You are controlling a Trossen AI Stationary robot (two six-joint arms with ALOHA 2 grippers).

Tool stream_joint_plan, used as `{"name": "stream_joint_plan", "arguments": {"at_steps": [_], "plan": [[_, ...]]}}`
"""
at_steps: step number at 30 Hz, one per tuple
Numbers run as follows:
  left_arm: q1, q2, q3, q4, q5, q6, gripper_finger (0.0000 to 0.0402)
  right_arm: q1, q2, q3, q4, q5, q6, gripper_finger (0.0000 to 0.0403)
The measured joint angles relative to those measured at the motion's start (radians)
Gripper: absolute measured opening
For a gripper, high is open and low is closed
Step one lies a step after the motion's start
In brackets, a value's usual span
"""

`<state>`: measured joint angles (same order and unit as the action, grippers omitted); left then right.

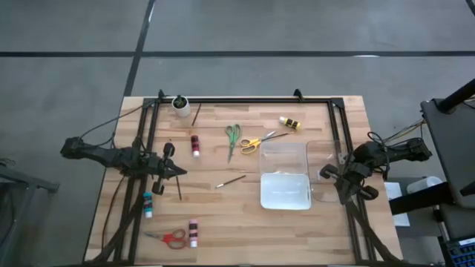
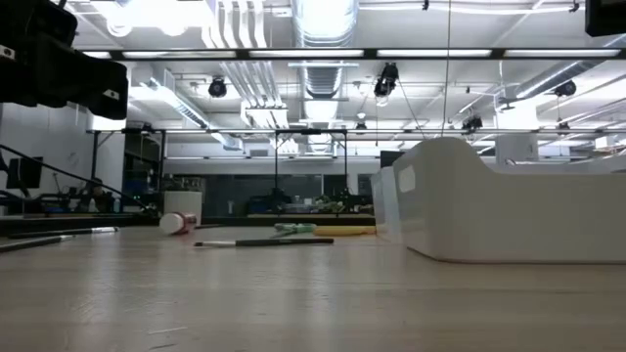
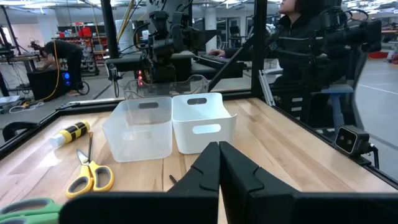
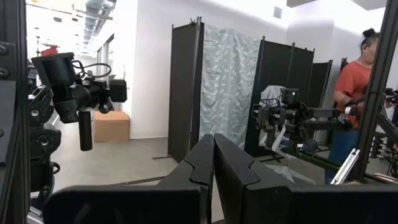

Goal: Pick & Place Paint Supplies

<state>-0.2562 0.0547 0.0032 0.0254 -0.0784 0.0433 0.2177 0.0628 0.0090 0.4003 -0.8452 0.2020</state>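
- Grippers are both sitting empty: the left gripper [image 1: 180, 171] is hovering over the left half of the table with its fingers pressed together, and the right gripper [image 1: 325, 173] is waiting at the right side, just beside the bins, closed the same way and holding nothing.
- Judging from the layout, nothing is being gripped yet, so the step in hand is looking like a first reach, and the fingers are needing to spread before any descent.
- Nearest to the left gripper, a thin dark brush [image 1: 178, 187] is lying just beside it, with a red paint bottle [image 1: 195, 144] a little farther up the table; the bottle is probably the easier start (a flat brush is offering very little to pinch).
- For the bottle, fingers are best coming down across its short width, near the middle.
- Other supplies are lying scattered: green scissors [image 1: 232, 139], yellow scissors [image 1: 252, 144], a yellow-and-black bottle [image 1: 289, 123], a second brush [image 1: 230, 181], a teal bottle [image 1: 148, 204], red scissors [image 1: 172, 237] and another red bottle [image 1: 193, 232].
- Two bins are standing side by side: the clear bin [image 3: 138, 127] and the white bin [image 3: 204, 121] are both appearing empty.
- Near the far edge, a small white cup [image 1: 180, 104] is standing; its contents are too small to tell.
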Motion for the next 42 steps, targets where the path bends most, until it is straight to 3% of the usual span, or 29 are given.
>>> {"name": "stream_joint_plan", "arguments": {"at_steps": [36,42], "plan": [[0.000,0.000,0.000,0.000,0.000,0.000,0.0003,0.000,0.000,0.000,0.000,0.000,0.000,0.0008],[0.000,0.000,0.000,0.000,0.000,0.000,0.0003,0.000,0.000,0.000,0.006,0.037,-0.130,0.0008]]}}
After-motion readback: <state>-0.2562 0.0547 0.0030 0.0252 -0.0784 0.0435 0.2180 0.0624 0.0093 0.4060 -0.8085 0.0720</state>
